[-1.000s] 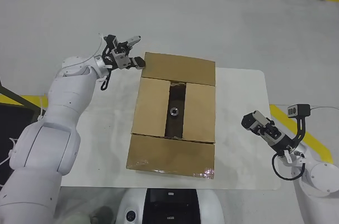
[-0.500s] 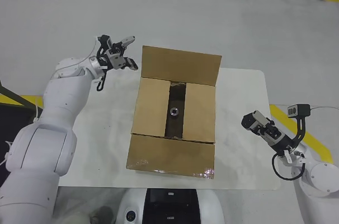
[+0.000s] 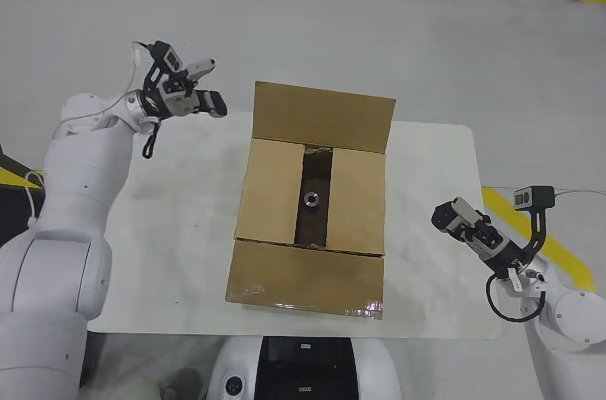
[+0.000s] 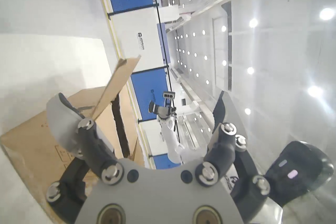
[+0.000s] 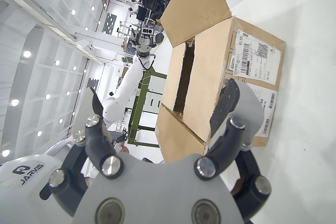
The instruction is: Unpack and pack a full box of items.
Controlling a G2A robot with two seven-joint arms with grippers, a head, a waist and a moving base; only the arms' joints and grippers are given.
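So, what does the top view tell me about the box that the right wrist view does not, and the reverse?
The top view gives a small round grey item lying deep inside the cardboard box, seen through the gap between its flaps. The right wrist view gives the printed labels on the box's side wall. Both show the far flap raised and that dark gap.
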